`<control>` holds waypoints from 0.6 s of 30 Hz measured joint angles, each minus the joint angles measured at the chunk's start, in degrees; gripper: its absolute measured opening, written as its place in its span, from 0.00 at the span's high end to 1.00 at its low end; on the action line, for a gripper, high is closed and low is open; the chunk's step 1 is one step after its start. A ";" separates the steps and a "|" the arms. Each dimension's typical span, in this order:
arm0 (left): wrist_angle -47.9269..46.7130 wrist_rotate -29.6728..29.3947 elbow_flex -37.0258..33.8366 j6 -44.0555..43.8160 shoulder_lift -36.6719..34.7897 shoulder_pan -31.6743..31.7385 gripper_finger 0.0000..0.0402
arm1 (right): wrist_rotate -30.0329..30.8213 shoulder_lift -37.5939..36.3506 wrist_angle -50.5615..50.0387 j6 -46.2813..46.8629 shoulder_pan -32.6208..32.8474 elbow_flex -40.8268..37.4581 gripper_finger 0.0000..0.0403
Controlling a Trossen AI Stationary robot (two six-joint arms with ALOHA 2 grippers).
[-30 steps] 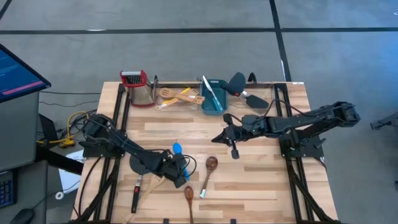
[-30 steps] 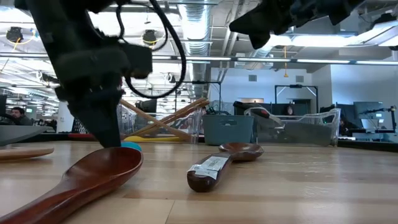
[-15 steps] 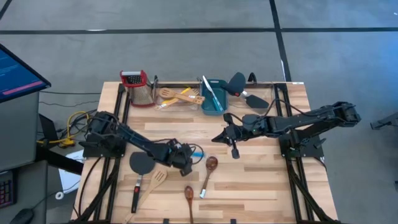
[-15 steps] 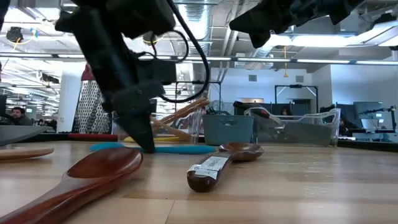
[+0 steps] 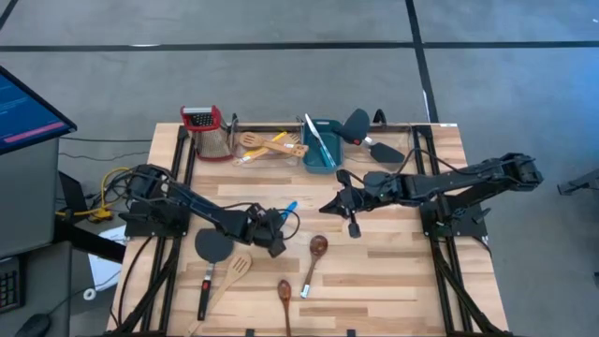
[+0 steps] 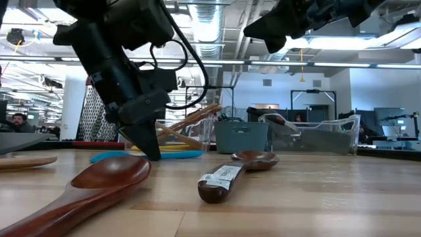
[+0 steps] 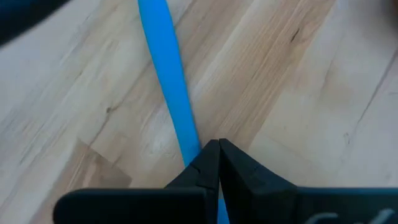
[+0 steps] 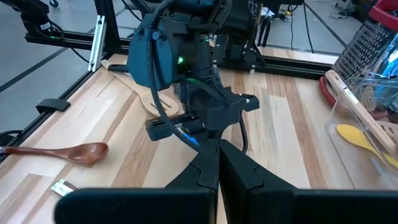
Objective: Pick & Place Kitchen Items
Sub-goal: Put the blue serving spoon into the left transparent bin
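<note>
Two dark-brown wooden spoons [image 5: 284,293] [image 5: 315,253] lie nearest on the pale plank table [image 5: 393,271]; one carries an unreadable white label [image 6: 223,174]. The left gripper [image 5: 274,227] has its shut fingers against the blue spoon [image 7: 168,74] at mid-table. The right gripper [image 5: 325,208] hovers with fingers together. An open-ceilinged room lies behind.

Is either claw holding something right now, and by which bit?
The left claw holds nothing and only touches the blue spoon on its handle; its bowl end is hidden. The right claw holds nothing.
</note>
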 joint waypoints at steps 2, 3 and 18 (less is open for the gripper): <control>-0.58 1.69 -0.18 -0.10 -1.68 0.00 1.00 | 0.00 0.00 0.04 0.00 -0.04 0.00 1.00; -0.97 2.63 -0.25 -0.17 -2.50 0.00 1.00 | 0.00 0.00 0.06 0.00 -0.04 0.00 1.00; -0.01 1.56 -5.39 -5.31 -5.21 -0.19 1.00 | 0.00 0.00 0.15 0.00 0.03 0.00 1.00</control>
